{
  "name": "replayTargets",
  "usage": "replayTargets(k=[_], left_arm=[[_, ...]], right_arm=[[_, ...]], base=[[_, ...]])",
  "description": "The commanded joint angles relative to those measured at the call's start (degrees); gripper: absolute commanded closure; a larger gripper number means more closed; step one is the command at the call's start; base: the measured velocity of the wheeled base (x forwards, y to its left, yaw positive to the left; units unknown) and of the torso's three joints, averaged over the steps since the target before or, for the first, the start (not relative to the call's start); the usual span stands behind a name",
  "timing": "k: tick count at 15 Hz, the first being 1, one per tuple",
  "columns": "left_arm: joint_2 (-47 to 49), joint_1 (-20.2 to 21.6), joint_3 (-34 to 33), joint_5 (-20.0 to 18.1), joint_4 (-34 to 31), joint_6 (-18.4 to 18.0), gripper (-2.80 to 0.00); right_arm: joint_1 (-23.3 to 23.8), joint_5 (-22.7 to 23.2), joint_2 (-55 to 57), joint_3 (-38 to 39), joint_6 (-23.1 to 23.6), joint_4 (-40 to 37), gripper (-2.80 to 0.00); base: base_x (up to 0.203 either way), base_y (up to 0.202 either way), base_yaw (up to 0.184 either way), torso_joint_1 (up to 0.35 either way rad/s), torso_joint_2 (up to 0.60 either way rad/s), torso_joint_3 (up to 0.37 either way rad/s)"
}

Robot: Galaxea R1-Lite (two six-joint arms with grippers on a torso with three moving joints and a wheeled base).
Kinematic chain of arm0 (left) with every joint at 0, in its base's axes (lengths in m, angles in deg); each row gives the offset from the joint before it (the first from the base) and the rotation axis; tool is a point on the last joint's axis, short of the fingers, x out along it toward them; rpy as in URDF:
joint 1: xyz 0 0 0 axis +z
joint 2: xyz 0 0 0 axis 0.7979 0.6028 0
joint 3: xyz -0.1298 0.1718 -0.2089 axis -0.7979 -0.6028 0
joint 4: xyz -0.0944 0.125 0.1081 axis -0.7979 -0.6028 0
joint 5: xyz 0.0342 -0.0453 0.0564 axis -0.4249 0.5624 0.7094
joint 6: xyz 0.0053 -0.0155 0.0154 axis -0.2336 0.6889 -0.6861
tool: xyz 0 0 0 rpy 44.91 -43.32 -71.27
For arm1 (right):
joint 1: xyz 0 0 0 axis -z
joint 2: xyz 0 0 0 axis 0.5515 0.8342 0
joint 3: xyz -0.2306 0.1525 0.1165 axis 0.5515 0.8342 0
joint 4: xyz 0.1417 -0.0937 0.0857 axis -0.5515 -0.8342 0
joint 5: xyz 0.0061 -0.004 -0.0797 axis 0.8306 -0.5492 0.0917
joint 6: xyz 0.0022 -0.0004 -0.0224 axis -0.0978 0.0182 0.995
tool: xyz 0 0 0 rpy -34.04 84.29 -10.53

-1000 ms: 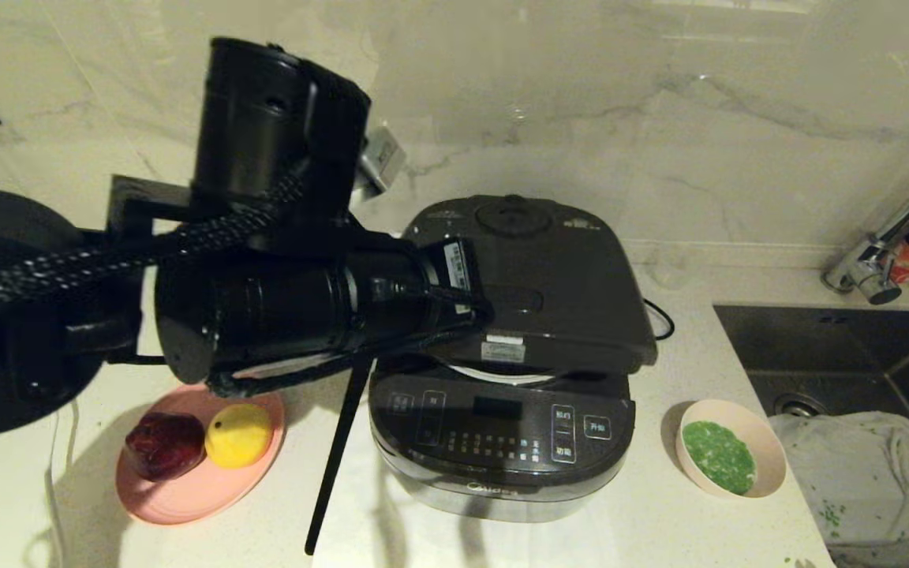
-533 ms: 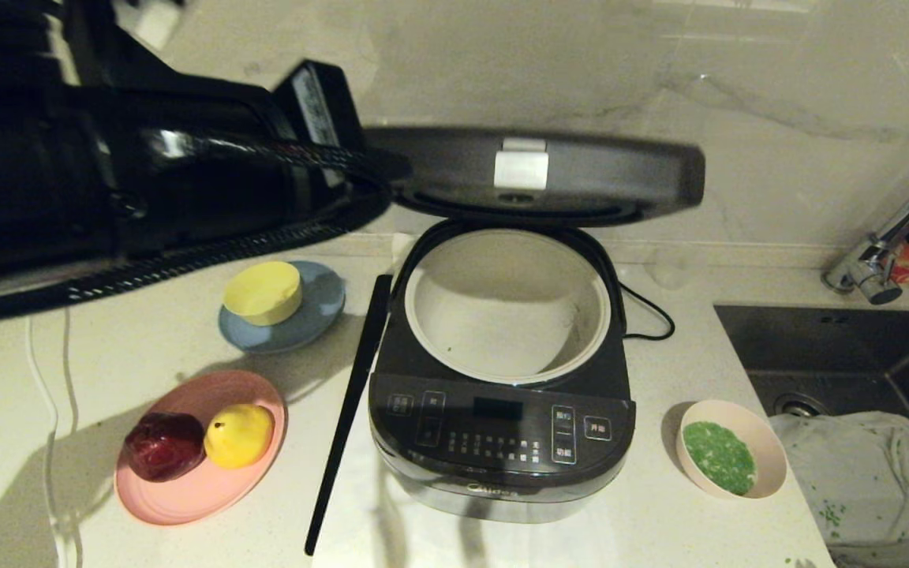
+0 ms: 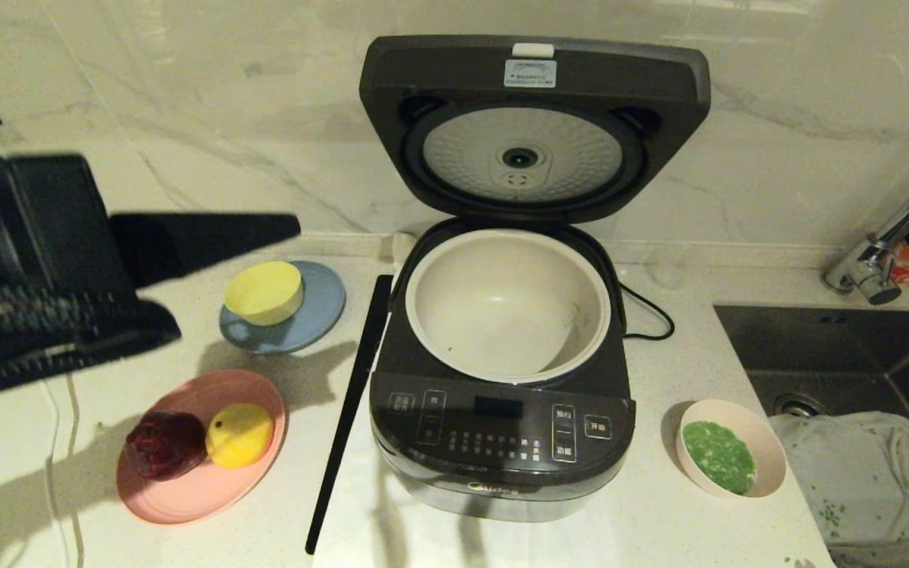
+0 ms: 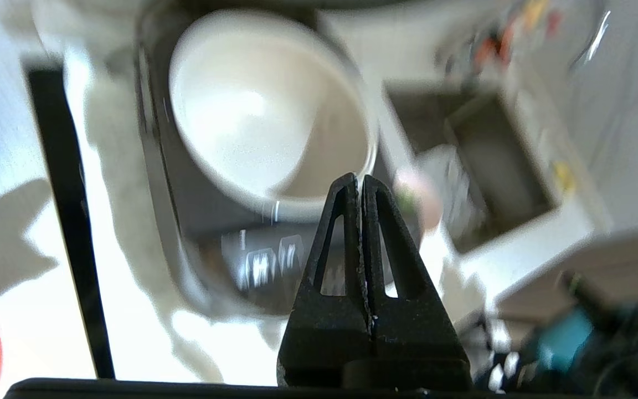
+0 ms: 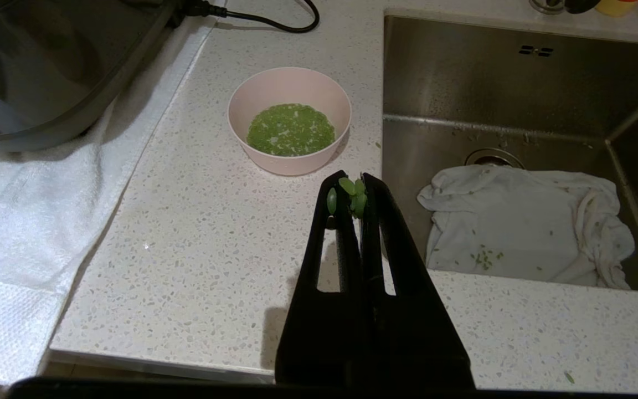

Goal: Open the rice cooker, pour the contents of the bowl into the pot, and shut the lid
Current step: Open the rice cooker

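Both sets of jaws are sitting closed and empty; I'm watching the bowl (image 3: 731, 458) waiting lower right, beside the rice cooker (image 3: 502, 442); green bits clinging to the right gripper (image 5: 350, 194) risk a slipping grip, spilling contents (image 3: 719, 455).

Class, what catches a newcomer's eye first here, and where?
The cooker at centre, its lid standing open against the wall over the nearly empty pot. To its right, by the sink, the bowl of green bits. The left arm is off at the left.
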Motion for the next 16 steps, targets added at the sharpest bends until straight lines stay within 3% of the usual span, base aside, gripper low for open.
replayTargets(k=[1,4,6,9,11,14,16], left_arm=[[0.81,-0.11,-8.71,-0.69,7.64,0.21,0.00],[10.82,-0.14,-11.18,-0.44,20.45,-0.65,0.00],[16.23,-0.14,-9.05,-0.01,25.93,-2.11,0.00],[23.76,-0.21,-4.23,3.32,31.00,-4.27,0.00],[28.47,-0.20,-2.85,5.68,38.11,-5.68,0.00],[35.47,-0.15,0.19,9.72,50.53,-10.75,0.00],[38.49,-0.11,3.73,10.26,53.23,-14.11,0.00]], right_arm=[[-0.01,0.01,0.02,0.00,0.04,-0.02,0.00],[-0.01,0.01,0.02,0.00,0.04,-0.02,0.00],[-0.01,0.01,0.02,0.00,0.04,-0.02,0.00],[-0.01,0.01,0.02,0.00,0.04,-0.02,0.00],[-0.01,0.01,0.02,0.00,0.04,-0.02,0.00],[-0.01,0.01,0.02,0.00,0.04,-0.02,0.00],[-0.01,0.01,0.02,0.00,0.04,-0.02,0.00]], base=[[0.000,0.000,0.000,0.000,0.00,0.000],[0.000,0.000,0.000,0.000,0.00,0.000],[0.000,0.000,0.000,0.000,0.00,0.000],[0.000,0.000,0.000,0.000,0.00,0.000],[0.000,0.000,0.000,0.000,0.00,0.000],[0.000,0.000,0.000,0.000,0.00,0.000],[0.000,0.000,0.000,0.000,0.00,0.000]])
